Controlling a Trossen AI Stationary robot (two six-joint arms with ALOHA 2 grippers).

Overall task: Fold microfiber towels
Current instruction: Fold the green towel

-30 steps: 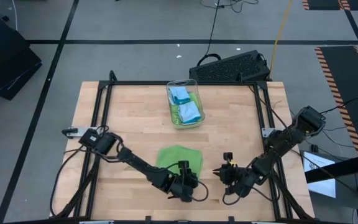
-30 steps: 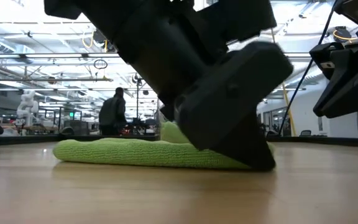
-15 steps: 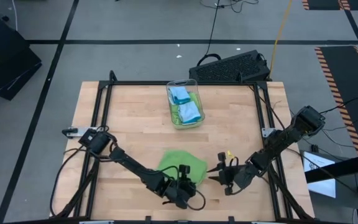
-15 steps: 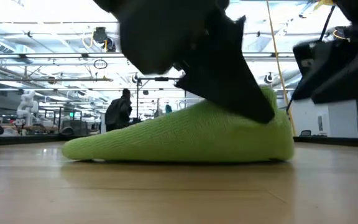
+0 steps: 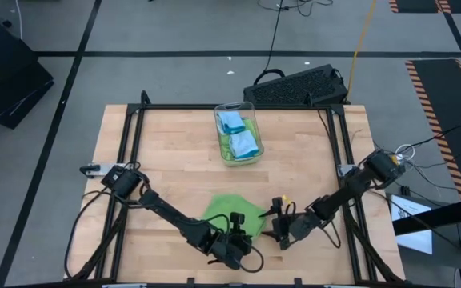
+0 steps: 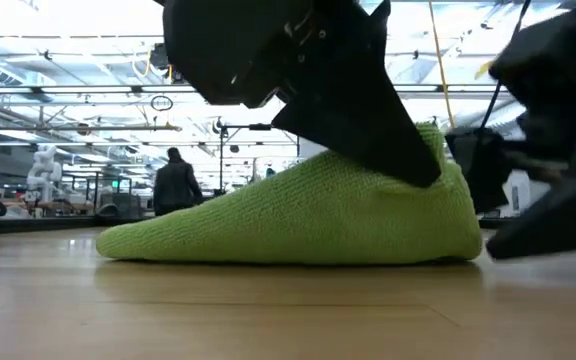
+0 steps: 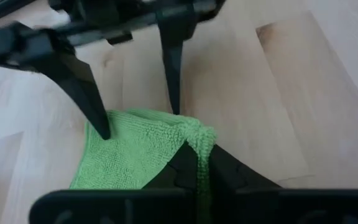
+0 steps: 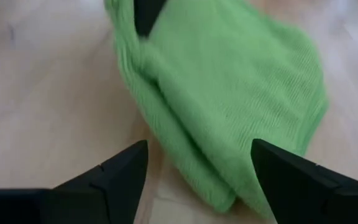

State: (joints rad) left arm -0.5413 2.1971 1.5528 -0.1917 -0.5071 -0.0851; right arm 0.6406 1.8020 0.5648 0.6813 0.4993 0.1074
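**High view: left gripper is lifting the towel edge, right gripper is opening**

In the high view you are seeing the lime green towel (image 5: 232, 208) at 6 o'clock on the table (image 5: 174, 152). The left gripper (image 7: 199, 163), spread a second ago, is now pinching the towel's corner and raising it off the wood. The right gripper (image 8: 199, 163), at the towel's 3 o'clock side, has gone from nearly pressed together to partly open and is moving in. Judgement: a fold is starting. Remaining towels (image 5: 238, 138) are waiting in the clear bin (image 5: 250, 107) at 12 o'clock.
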